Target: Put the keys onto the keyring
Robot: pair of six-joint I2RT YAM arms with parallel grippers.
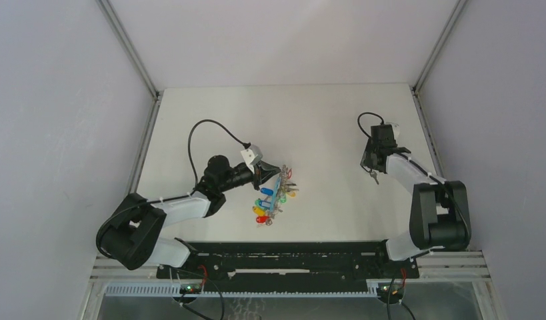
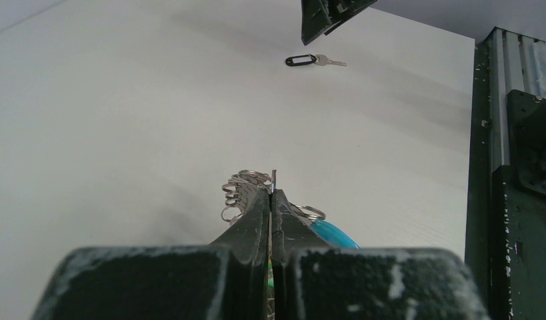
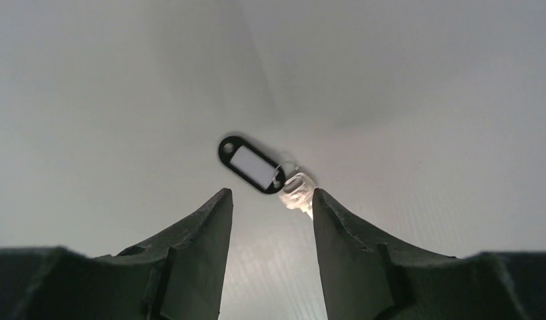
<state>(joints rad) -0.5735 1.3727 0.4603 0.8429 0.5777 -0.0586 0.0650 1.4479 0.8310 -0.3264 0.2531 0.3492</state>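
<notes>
Left claw (image 2: 271, 195): clamped on grey-turquoise round keyring (image 2: 330, 235).
Right claw (image 3: 272, 198): half parted, empty — over black-tagged silvery key (image 3: 255, 163).
Risk: nudging key aside when pinching.

Black-tagged key (image 3: 255, 164) beyond parted end effector (image 3: 271, 195)

table (image 1: 323, 120): white, matt, fine ribbed grain up close. keys (image 1: 270, 200): silvery metal w/ bright plastic heads, slight gloss. keyring (image 2: 330, 233): turquoise seg. smooth, glossy plastic; split rings (image 2: 242, 185) at it = thin shiny metal wire. loose key (image 2: 333, 63): silvery metal; its tag (image 3: 251, 162) black glossy plastic frame, white matt insert. left gripper (image 2: 271, 197) & right gripper (image 3: 272, 200): dark matt plastic, rough, scuffed w/ whitish wear. walls (image 1: 57, 100): pale grey, matt, smooth. base rail (image 2: 517, 200): dark paint, chipped.
</notes>
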